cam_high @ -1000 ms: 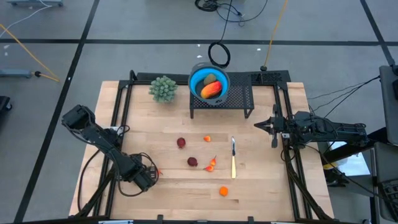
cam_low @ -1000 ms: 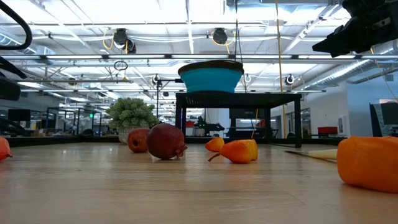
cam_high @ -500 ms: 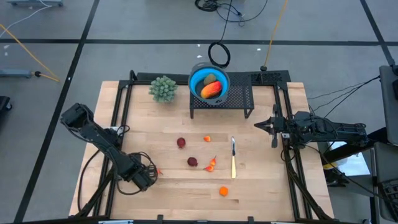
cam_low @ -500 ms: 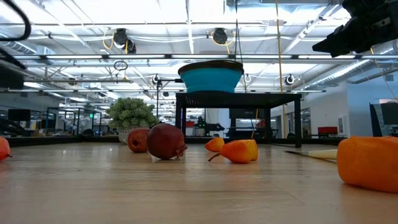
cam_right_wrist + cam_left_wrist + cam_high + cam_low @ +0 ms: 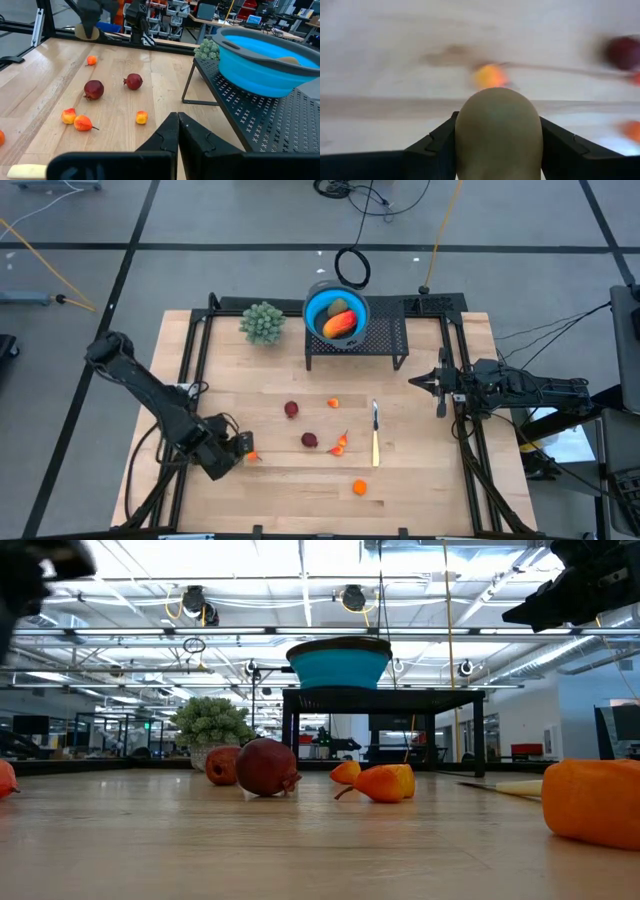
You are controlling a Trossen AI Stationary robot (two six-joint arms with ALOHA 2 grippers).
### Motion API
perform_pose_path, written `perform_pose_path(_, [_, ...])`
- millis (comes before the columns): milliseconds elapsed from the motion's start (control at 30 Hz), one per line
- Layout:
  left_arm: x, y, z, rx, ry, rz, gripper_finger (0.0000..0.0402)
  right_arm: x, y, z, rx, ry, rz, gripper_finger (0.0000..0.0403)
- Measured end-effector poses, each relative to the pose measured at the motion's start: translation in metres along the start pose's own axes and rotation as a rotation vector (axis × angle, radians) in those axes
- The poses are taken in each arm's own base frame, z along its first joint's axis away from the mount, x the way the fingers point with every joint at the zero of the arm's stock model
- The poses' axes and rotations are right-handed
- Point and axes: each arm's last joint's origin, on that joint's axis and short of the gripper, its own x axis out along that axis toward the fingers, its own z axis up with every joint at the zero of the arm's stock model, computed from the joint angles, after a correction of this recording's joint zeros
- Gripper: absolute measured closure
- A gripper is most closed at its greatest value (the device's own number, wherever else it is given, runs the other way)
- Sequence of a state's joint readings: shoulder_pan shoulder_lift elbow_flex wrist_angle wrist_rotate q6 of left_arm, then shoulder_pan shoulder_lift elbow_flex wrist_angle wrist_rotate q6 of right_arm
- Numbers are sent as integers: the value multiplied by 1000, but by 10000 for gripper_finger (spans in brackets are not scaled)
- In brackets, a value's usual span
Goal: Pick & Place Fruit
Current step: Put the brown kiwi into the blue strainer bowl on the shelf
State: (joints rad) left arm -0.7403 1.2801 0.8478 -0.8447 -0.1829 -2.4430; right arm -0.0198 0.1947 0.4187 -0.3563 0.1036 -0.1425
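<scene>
Nearest on the table (image 5: 420, 480) lies one tiny orange fruit (image 5: 359, 487), alone toward the right. A little farther, at the near left, my left gripper (image 5: 228, 452) is clamped on one brownish-green oval (image 5: 498, 130), a finger pressed against each side of it. A second tiny orange fruit (image 5: 252, 456) lies on the wood just beside that gripper, on its right.

Around the middle I count two dark red round fruits, one nearer (image 5: 309, 440) and one farther and slightly left (image 5: 291, 409). Two small orange-red fruits (image 5: 340, 444) lie close together just right of the nearer dark red one. One knife (image 5: 375, 435) lies to their right, pointing near to far. A third tiny orange fruit (image 5: 333, 403) sits beyond the pair.

My right gripper (image 5: 440, 385) waits at the right edge of the table, its fingers pressed together on nothing.

At the far side, one black rack (image 5: 385, 340) carries one blue bowl (image 5: 312, 310). In the bowl are one orange-red mango-like fruit (image 5: 340, 325) and another oval (image 5: 342, 306). One pale green bushy plant (image 5: 263, 322) stands left of the rack.
</scene>
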Motion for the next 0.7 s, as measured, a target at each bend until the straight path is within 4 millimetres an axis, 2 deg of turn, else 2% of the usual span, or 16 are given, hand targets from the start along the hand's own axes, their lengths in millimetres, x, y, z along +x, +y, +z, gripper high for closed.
perform_pose_path(133, [-12,-8,3,35,-64,-226,190,0,0,0,0,0,0,403])
perform_pose_path(333, [-23,-23,2,184,-241,-550,189,0,0,0,0,0,0,403])
perform_pose_path(700, [-44,-59,-10,490,-464,-857,188,0,0,0,0,0,0,403])
